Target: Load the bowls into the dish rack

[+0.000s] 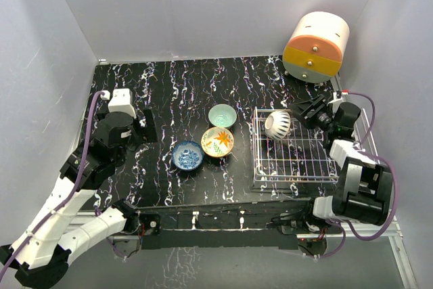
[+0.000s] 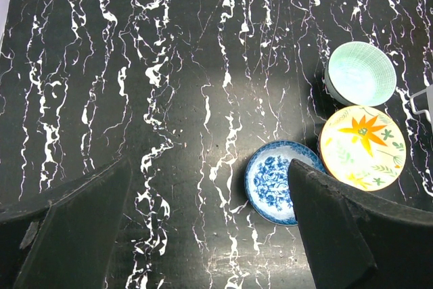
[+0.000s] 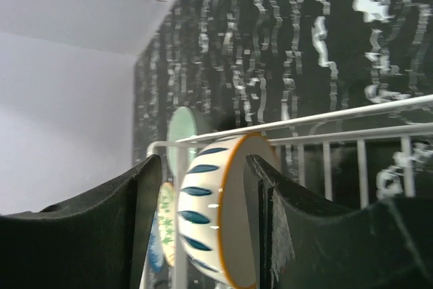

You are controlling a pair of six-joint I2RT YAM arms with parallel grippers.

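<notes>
The white wire dish rack (image 1: 298,167) lies right of centre. A white bowl with blue stripes and an orange rim (image 1: 277,124) rests on its side in the rack's far left corner. My right gripper (image 1: 310,110) is open just right of this bowl. In the right wrist view the bowl (image 3: 210,221) sits between the spread fingers, behind the rack rail (image 3: 325,118). On the table stand a mint bowl (image 1: 222,115), an orange-flower bowl (image 1: 217,141) and a blue-patterned bowl (image 1: 187,155). My left gripper (image 1: 147,126) is open and empty, left of them. Its view shows the blue bowl (image 2: 270,181).
A cream-and-orange round drawer unit (image 1: 315,47) stands at the back right corner. White walls close in the black marbled table (image 1: 183,86) on three sides. The mint bowl (image 2: 360,72) and the flower bowl (image 2: 362,147) touch or nearly touch each other.
</notes>
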